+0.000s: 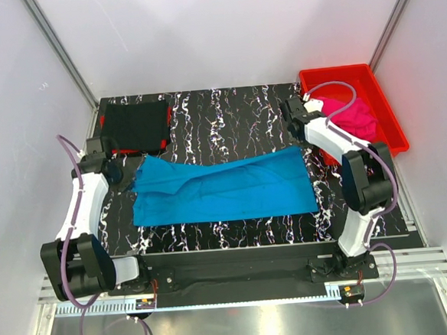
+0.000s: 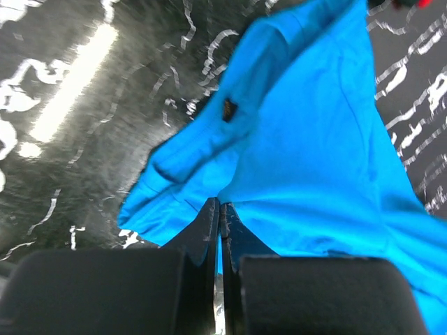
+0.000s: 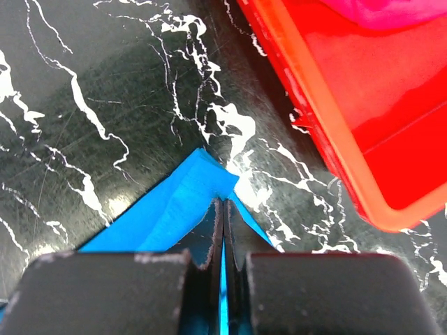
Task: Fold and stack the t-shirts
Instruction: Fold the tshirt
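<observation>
The turquoise-blue t-shirt (image 1: pixel 225 186) lies spread flat across the middle of the table. My left gripper (image 1: pixel 132 172) is shut on its left edge; in the left wrist view the jaws (image 2: pixel 221 204) pinch a raised fold of the blue cloth (image 2: pixel 314 160). My right gripper (image 1: pixel 300 141) is shut on the shirt's far right corner; in the right wrist view the tips (image 3: pixel 224 201) clamp the blue corner (image 3: pixel 188 195). The black t-shirt (image 1: pixel 135 125) lies folded square at the back left. The hot pink t-shirt (image 1: pixel 354 116) sits bunched in the bin.
A red plastic bin (image 1: pixel 385 118) stands at the back right, its rim (image 3: pixel 328 146) close to my right gripper. The table (image 1: pixel 227 113) is black with white marbling. White walls enclose the space on three sides.
</observation>
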`<control>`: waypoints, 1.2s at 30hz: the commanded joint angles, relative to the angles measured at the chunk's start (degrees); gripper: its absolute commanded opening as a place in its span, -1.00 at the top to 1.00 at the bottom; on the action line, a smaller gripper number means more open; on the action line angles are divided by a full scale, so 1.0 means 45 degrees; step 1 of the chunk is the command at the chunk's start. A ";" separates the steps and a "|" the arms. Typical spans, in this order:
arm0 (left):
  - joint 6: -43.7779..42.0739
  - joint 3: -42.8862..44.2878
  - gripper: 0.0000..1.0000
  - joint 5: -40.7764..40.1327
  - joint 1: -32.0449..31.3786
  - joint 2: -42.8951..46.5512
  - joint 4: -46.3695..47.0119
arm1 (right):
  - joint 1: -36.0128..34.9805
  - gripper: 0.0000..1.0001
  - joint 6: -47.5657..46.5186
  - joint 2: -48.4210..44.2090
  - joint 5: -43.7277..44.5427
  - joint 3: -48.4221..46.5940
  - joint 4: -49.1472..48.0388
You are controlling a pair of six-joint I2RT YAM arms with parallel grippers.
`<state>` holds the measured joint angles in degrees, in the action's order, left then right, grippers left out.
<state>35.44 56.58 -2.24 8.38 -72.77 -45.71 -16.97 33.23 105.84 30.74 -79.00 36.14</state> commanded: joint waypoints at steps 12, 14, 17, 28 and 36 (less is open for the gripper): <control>-0.0688 -0.1694 1.00 0.1904 0.0130 0.0605 0.0198 | 0.0061 1.00 -0.0121 -0.3187 -0.0678 0.3199 -0.1176; -0.0707 -0.1713 1.00 0.1710 0.0130 0.0683 0.0139 | 0.0061 1.00 -0.0022 -0.3286 -0.0873 0.3627 -0.1331; -0.0805 -0.1733 1.00 0.1319 0.0149 0.0742 0.0081 | 0.0061 1.00 0.0153 -0.3422 -0.1127 0.4156 -0.1488; -0.1040 -0.1635 1.00 0.0517 0.0149 -0.0195 0.0178 | 0.0061 1.00 0.0349 -0.3423 -0.2105 0.5310 -0.2543; -0.1021 -0.1753 1.00 0.0131 0.0129 -0.0468 0.0061 | 0.0061 0.68 0.0719 -0.3754 -0.2242 0.5232 -0.1881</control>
<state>31.48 48.97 1.41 8.62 -74.28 -45.58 -16.86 34.92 92.14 21.21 -54.94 26.89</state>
